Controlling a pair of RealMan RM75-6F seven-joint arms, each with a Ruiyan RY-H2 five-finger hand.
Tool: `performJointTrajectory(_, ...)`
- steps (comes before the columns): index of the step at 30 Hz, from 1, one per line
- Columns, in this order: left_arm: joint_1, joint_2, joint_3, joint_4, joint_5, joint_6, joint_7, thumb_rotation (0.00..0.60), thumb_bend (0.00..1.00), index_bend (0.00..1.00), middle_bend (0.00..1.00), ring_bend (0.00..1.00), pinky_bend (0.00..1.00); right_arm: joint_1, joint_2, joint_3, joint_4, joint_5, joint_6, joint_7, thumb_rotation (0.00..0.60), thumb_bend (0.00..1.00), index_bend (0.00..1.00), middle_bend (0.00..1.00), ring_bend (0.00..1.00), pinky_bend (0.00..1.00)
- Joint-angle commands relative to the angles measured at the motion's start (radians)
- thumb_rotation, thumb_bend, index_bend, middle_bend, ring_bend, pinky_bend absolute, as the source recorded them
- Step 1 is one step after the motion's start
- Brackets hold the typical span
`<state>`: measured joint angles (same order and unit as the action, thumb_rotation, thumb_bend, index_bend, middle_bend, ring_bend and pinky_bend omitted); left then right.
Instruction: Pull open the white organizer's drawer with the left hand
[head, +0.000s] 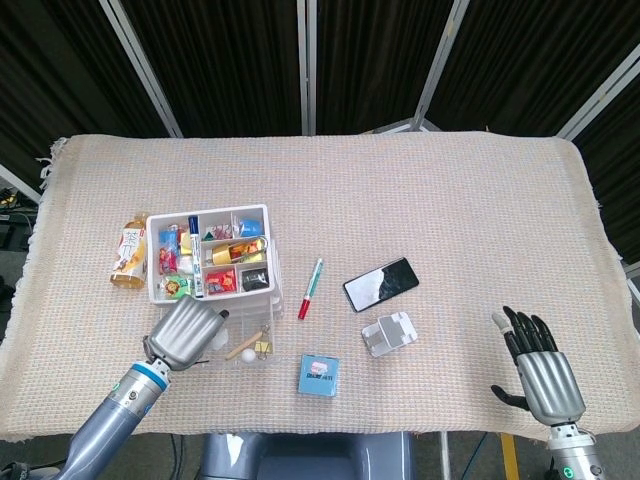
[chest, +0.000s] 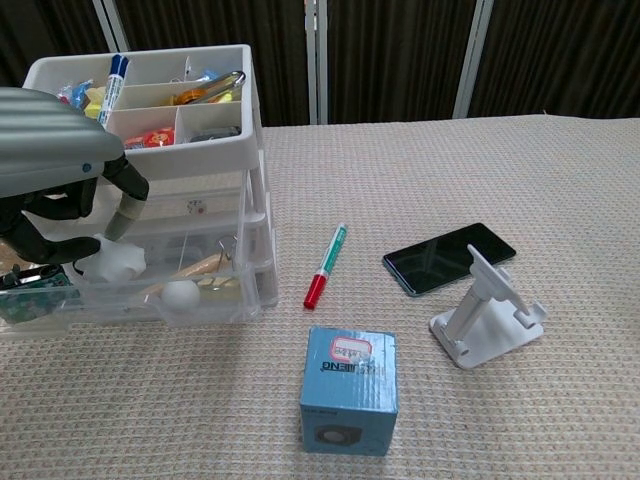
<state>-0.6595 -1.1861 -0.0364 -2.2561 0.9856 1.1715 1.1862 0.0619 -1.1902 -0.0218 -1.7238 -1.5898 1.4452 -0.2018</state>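
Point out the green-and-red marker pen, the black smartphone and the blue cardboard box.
green-and-red marker pen (chest: 327, 264), chest view, mid barrel
black smartphone (chest: 444, 257), chest view, screen centre
blue cardboard box (chest: 348, 383), chest view, top face

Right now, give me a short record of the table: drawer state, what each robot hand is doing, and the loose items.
organizer: white, top tray full of small items
drawer: bottom drawer pulled partly out, holding a white ball and other bits
left robot hand: at the drawer front, fingers curled over its edge
right robot hand: resting at the table's near right, holding nothing, fingers apart
loose items: marker, phone, phone stand, blue box, bottle left of the organizer
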Motion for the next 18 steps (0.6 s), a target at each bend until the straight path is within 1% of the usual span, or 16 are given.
performJointTrajectory(1,-0.003,-0.002,0.006,-0.003,0.004,0.009,-0.005,0.600,0.45,0.54,1.00,0.99,0.84,0.000,0.000,0.000,0.000,0.001,-0.002,0.000,0.600,0.01,0.00,0.00,0.00,0.00)
performJointTrajectory(6,-0.005,0.016,0.011,-0.018,0.019,0.024,-0.044,0.600,0.45,0.55,1.00,0.99,0.84,0.001,0.000,0.000,0.000,0.003,-0.005,-0.001,0.600,0.01,0.00,0.00,0.00,0.00)
performJointTrajectory(13,-0.009,0.043,0.030,-0.033,0.048,0.038,-0.063,0.600,0.45,0.56,1.00,0.99,0.84,0.001,0.002,-0.001,-0.003,0.002,-0.005,0.002,0.600,0.01,0.00,0.00,0.00,0.00)
performJointTrajectory(18,-0.005,0.070,0.032,-0.065,0.083,0.057,-0.091,0.600,0.45,0.56,1.00,0.99,0.84,0.002,0.003,-0.002,-0.003,0.003,-0.006,0.003,0.600,0.01,0.00,0.00,0.00,0.00)
